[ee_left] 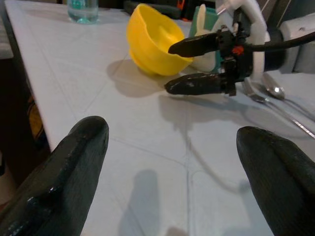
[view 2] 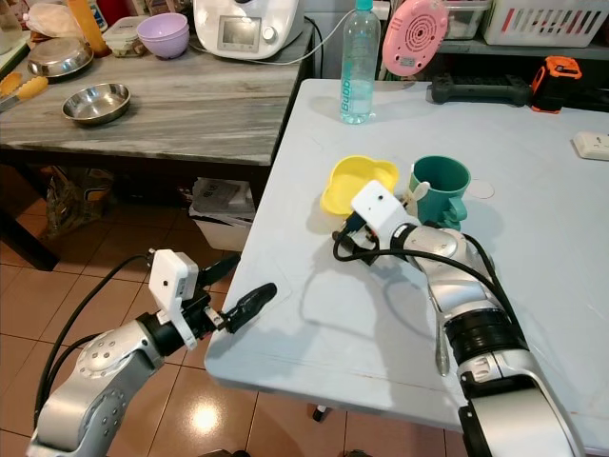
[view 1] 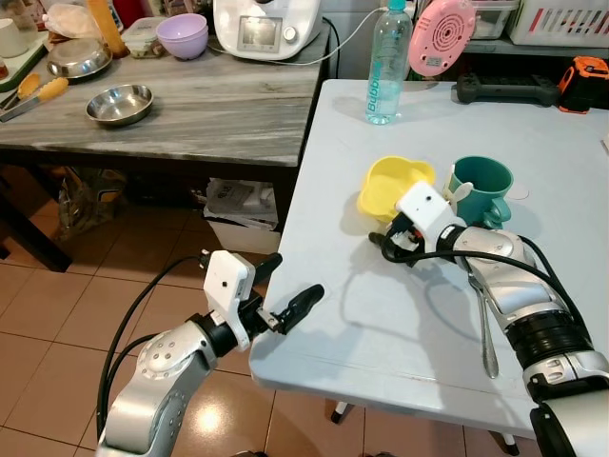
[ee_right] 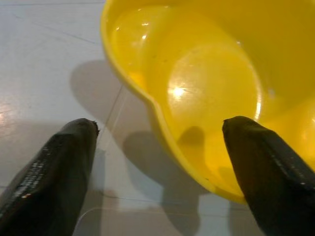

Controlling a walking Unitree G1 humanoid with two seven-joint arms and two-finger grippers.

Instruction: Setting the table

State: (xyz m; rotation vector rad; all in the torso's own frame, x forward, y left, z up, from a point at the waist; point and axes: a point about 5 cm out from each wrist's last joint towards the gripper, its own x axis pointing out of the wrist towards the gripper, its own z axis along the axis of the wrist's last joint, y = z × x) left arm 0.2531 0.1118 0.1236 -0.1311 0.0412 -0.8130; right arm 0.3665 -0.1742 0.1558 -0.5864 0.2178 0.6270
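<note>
Yellow bowl (view 1: 392, 184) lies tipped on its side on the white tabletop (view 1: 381, 314), its opening facing the robot, leaning toward the teal mug (view 1: 481, 188) that stands just beside it at its 3 o'clock. A pale utensil (view 1: 460, 193) pokes out at the mug's near rim; what it is cannot be made out. A metal spoon (view 1: 485, 328) lies flat on the tabletop at about 5 o'clock from the bowl, partly under the right arm.

The right tool (view 1: 383, 241) sits low over the tabletop at the bowl's 6 o'clock, its two black fingers (ee_left: 197, 45) spread apart and empty, aimed at the bowl's near rim, as the right wrist view confirms with the bowl's inside filling the gap ahead. The left tool (view 1: 283, 288) hangs off the tabletop's near-left edge, at 8 o'clock from the bowl and well apart from it, fingers likewise spread and holding nothing.

Judging by the layout, the setting is partway done: bowl, mug and spoon are all on the tabletop, yet the bowl is not upright and the pieces are not arranged as a place. Righting the bowl looks like the step in hand. A water bottle (view 1: 387, 64) stands at the far edge, at 12 o'clock. Steel bowls (view 1: 119, 103) and a lilac bowl (view 1: 182, 34) remain on the grey side tabletop (view 1: 219, 114) at 10 o'clock.
</note>
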